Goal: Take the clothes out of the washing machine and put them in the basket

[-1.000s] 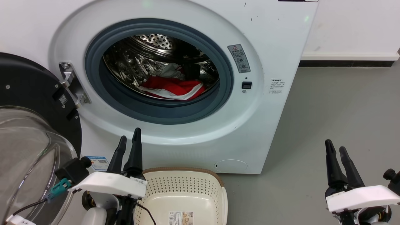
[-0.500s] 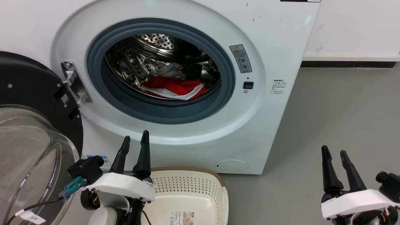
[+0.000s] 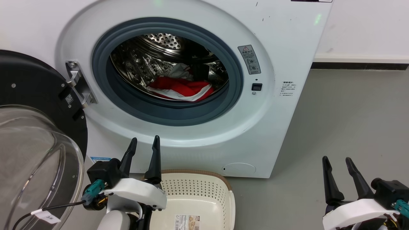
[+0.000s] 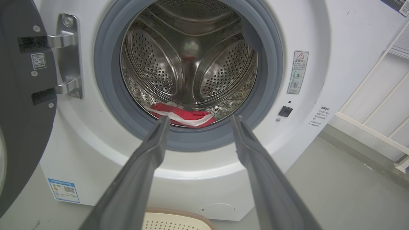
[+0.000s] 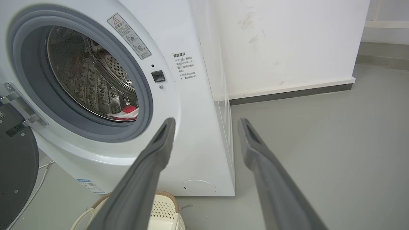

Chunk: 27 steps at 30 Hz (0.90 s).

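Note:
The white washing machine (image 3: 281, 38) stands with its door swung open to the left. Red clothes (image 3: 182, 89) with white trim lie at the bottom of the steel drum; the clothes (image 4: 182, 115) also show in the left wrist view, and a corner of the clothes (image 5: 127, 111) in the right wrist view. The cream basket (image 3: 198, 188) sits on the floor below the porthole, nothing in the part I see. My left gripper (image 3: 144, 143) is open, just left of the basket and below the porthole. My right gripper (image 3: 336, 159) is open over the floor at the lower right, holding nothing.
The black-framed glass door (image 3: 35, 137) juts out at the left, close beside my left arm. Grey floor (image 3: 345, 111) spreads to the right of the machine, up to a white wall with a dark skirting (image 3: 361, 65).
Both grippers are still open. The left gripper has shifted right and lower in the head view, the right one slightly left and lower. The head camera has moved a little.

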Tool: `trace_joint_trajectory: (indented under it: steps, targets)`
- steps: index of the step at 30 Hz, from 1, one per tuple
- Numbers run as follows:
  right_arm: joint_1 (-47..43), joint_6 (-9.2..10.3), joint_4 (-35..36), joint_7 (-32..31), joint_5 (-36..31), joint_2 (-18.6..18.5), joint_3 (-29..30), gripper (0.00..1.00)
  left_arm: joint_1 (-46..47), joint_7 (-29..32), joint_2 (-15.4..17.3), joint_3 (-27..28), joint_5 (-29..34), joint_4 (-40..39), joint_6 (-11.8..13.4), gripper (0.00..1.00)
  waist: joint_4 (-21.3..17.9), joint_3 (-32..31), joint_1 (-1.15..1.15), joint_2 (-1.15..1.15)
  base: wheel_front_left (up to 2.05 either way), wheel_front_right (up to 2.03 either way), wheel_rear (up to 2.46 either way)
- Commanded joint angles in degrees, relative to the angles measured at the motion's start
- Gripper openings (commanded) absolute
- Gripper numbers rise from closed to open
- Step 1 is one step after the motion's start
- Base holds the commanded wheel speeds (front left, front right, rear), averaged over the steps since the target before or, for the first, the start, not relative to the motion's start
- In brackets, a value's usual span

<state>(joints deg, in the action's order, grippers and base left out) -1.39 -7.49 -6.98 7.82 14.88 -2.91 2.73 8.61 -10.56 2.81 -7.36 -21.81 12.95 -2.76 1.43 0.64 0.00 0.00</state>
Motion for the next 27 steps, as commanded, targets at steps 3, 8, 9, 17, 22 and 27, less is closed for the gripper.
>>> trace_joint_trajectory:
  steps: [3, 8, 9, 17, 22, 27]
  targets:
    - [-0.28, 0.00, 0.69, 0.60, -2.38, 0.02, -0.09, 1.00, 1.31, -0.64, 0.11, -0.55, 2.08, -0.07, 0.30, 1.00, 0.11, 0.10, 0.00, 0.00, 0.00, 0.00, 0.00]
    - [-0.61, 0.00, 0.79, 1.22, -5.59, 0.02, -0.27, 1.00, 1.35, -1.44, 0.11, -1.20, 4.87, 0.10, 0.67, 1.00, 0.31, 0.20, 0.00, 0.00, 0.00, 0.00, 0.00]
    - [-0.62, 0.00, 0.81, 1.37, -6.11, 0.02, -0.31, 1.00, 1.33, -1.47, 0.11, -1.27, 5.29, 0.11, 0.70, 1.00, 0.34, 0.23, 0.00, 0.00, 0.00, 0.00, 0.00]
    - [-0.69, 0.01, 0.81, 2.14, -9.82, 0.03, -0.85, 1.00, 0.70, -2.40, 0.11, -1.77, 7.74, 0.01, 1.20, 1.00, 0.63, 0.46, 0.00, 0.00, 0.00, 0.00, 0.00]
    - [-0.76, 0.01, 0.75, 2.74, -12.11, 0.04, -0.95, 1.00, 0.21, -2.90, 0.11, -2.23, 9.80, -0.25, 1.58, 1.00, 0.86, 0.55, 0.00, 0.00, 0.00, 0.00, 0.00]
    - [-0.64, 0.01, 0.59, 3.35, -14.04, 0.05, -1.59, 1.00, 0.02, -3.46, 0.10, -2.44, 11.73, -0.43, 1.86, 1.00, 1.00, 0.73, 0.00, 0.00, 0.00, 0.00, 0.00]
